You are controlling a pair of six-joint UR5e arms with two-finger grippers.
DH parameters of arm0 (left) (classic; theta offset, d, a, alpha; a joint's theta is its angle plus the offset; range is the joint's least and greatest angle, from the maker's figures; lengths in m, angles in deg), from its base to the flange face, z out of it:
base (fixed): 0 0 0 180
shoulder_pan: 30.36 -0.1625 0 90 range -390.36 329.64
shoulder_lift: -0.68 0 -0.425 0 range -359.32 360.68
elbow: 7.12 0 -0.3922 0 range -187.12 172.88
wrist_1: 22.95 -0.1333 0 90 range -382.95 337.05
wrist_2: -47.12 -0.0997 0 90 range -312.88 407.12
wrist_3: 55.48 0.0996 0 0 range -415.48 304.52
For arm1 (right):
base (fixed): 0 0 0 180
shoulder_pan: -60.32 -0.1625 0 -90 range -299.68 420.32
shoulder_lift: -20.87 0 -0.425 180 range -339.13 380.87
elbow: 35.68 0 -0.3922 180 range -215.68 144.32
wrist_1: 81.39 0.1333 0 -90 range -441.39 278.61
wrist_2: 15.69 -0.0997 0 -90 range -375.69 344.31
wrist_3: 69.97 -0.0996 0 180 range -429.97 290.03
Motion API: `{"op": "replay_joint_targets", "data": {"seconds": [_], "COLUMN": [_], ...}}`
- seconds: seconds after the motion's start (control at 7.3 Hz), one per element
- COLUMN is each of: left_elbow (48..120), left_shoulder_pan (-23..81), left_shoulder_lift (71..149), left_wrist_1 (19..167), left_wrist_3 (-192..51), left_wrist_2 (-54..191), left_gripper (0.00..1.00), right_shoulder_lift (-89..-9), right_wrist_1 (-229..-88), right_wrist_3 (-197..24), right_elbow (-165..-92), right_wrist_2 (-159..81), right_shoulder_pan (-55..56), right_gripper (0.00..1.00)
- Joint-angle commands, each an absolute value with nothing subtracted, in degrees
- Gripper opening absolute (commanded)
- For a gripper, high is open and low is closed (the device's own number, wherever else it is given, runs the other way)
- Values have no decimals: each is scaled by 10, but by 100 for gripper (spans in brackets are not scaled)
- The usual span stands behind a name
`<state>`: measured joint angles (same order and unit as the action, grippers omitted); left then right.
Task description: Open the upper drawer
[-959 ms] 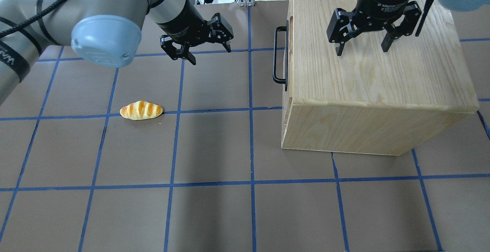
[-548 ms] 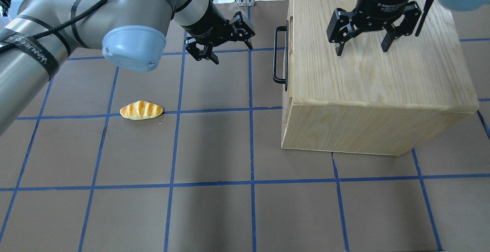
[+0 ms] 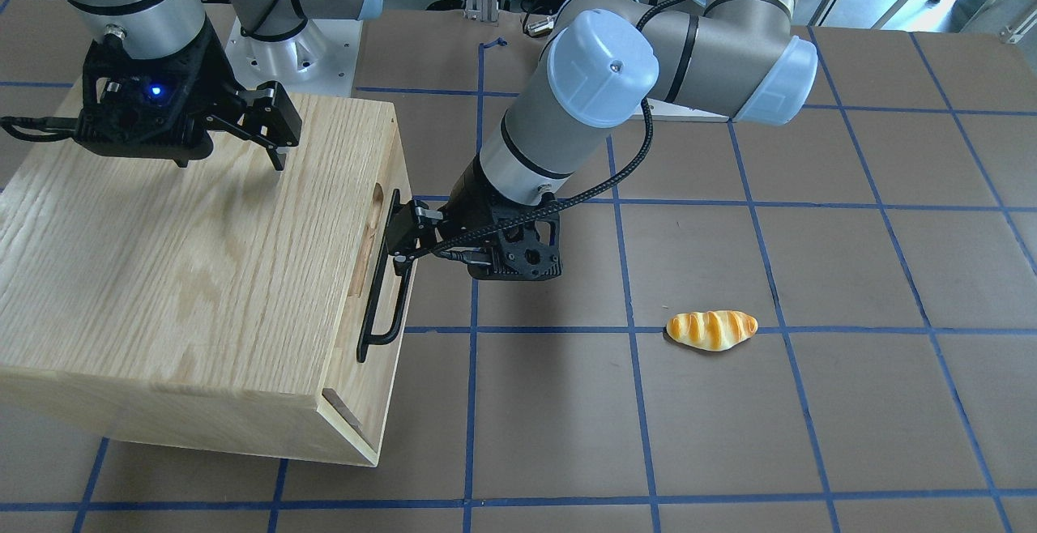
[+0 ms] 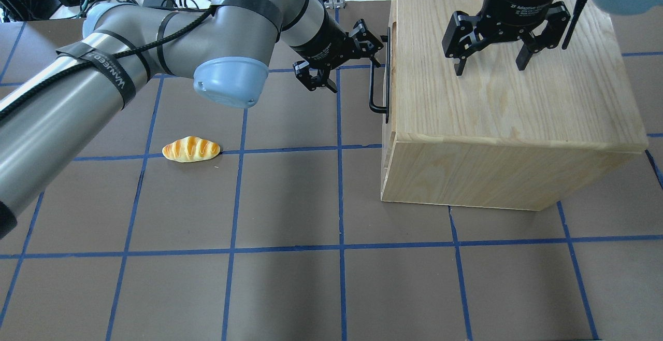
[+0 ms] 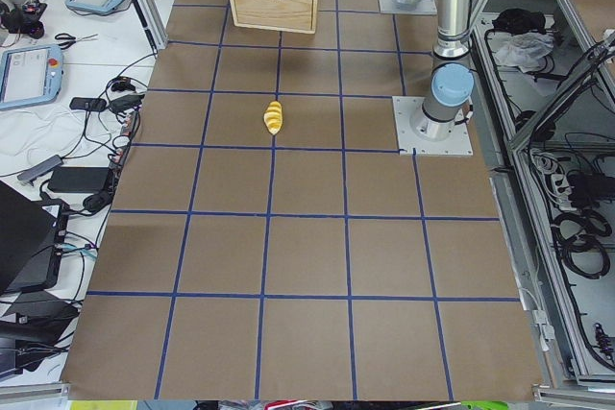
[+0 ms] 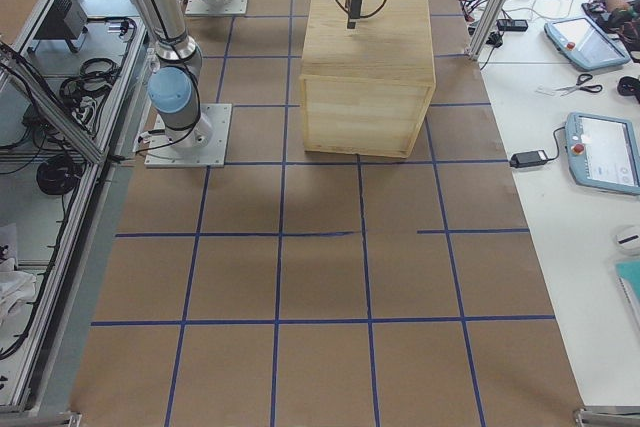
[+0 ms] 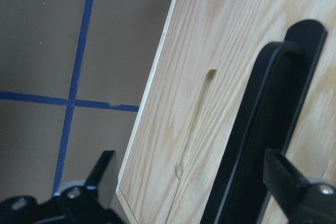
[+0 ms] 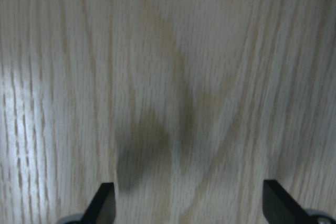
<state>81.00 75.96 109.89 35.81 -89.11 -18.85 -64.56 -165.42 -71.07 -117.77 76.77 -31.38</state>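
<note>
The upper drawer sits flush in the oak cabinet, its front facing the middle of the table. Its black bar handle and oblong notch fill the left wrist view. My left gripper is open at the far end of the handle. In the left wrist view the bar lies between the open fingers, nearer one of them. My right gripper is open and empty just above the cabinet top.
A toy bread roll lies on the brown mat, well to the left of the cabinet; it also shows in the front-facing view. Blue tape lines grid the table. The cabinet stands at the table's far right in the overhead view.
My left arm has swung right across the table, bringing its open gripper from mid-table up to the drawer handle. The right gripper has not moved.
</note>
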Motion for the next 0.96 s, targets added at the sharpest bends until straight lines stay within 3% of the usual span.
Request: {"op": "replay_joint_targets", "data": {"seconds": [0.0,0.82], "left_elbow": [810,816], "left_shoulder_pan": [766,767], "left_shoulder_lift": [1105,1108], "left_wrist_1": [357,360], "left_wrist_3": [-891,-859], "left_wrist_2": [-189,-203], "left_gripper": [100,100], "right_shoulder_lift": [-646,-646], "right_wrist_1": [-1654,-1654], "right_wrist_3": [-711,-710], "right_elbow": [-1178,-1178], "right_wrist_2": [768,768], "right_shoulder_pan": [-314,-314], "right_gripper": [100,100]}}
